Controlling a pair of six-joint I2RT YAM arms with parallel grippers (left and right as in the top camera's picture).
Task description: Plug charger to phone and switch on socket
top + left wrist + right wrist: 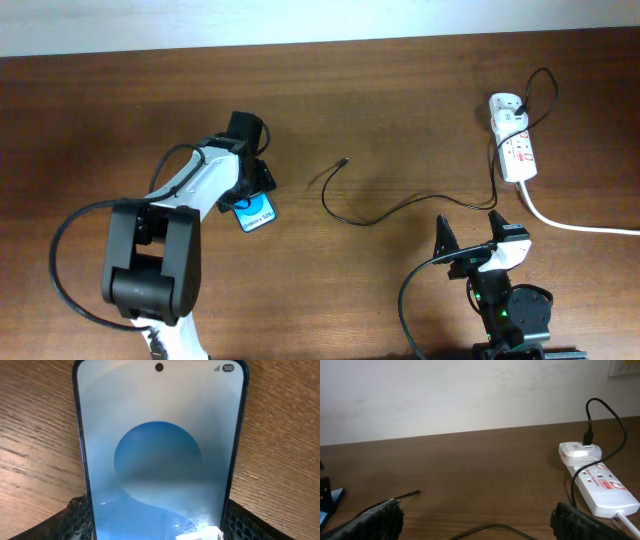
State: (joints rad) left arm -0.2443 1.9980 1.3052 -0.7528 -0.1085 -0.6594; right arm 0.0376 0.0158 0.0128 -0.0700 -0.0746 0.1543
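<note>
Closest to the lens, phone (159, 460), screen lit blue and facing up, pinched between the left jaws, with mesh pads (75, 520) snug against both long edges around the middle. Resting on the worktop (100, 120) by the look of the overhead view, though hard to say for certain whether lifted a touch. Step in hand, judging from this: steadying the phone, with the plugging-in not yet begun. Right of the phone and well apart from it, connector tip (345, 161) of the charger (372, 215), lying loose and untouched, with the thin black cable looping farther right and on up to the socket (513, 140), plugged in there at its other end. Right jaws spread wide, holding nothing, farther right of the phone than the tip and nearer the robot's side, with the tip outside the gap, ahead and off to the left in the right wrist view. Next move, most likely: carry the phone up toward the cable tip with the left jaws. Front-camera dot at the phone's end away from the left jaws, so port probably at the other end, sticking out past the jaws toward the robot's side. Socket switch last.
</note>
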